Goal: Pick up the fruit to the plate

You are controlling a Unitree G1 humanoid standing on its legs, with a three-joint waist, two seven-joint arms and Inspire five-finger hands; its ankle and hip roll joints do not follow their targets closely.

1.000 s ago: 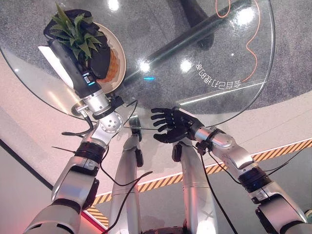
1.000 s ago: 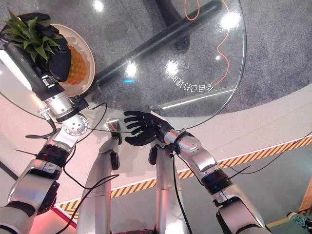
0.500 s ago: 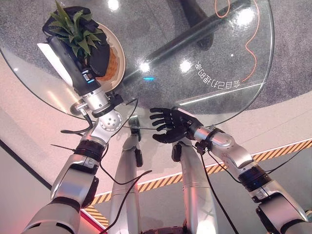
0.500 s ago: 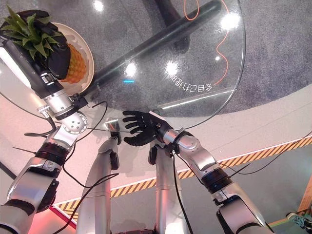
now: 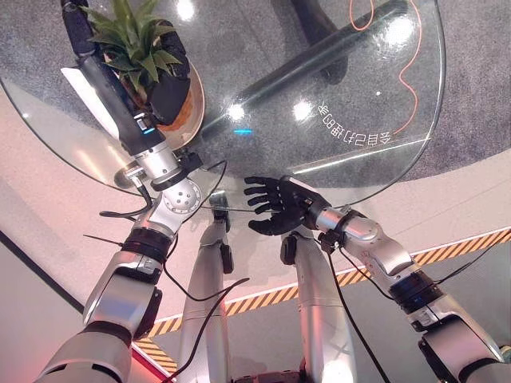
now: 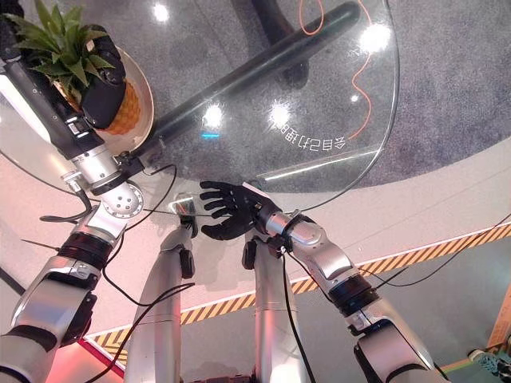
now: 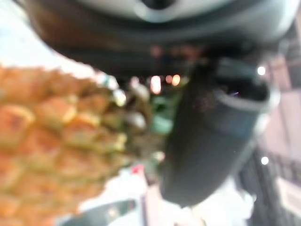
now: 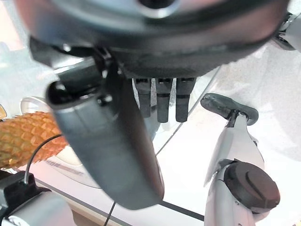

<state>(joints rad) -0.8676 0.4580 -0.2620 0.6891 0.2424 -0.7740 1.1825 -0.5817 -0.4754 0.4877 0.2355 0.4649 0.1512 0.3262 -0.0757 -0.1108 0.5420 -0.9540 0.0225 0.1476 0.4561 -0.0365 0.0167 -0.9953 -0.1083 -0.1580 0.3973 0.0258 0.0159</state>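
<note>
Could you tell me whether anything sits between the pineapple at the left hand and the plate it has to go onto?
Nothing visible does. The left hand is opening round the pineapple right over the plate on the glass table. The right hand hovers open at the table's near edge, well clear.

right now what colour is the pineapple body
Orange-gold with a scaly pattern, on the pineapple; clearest in the right wrist view.
</note>
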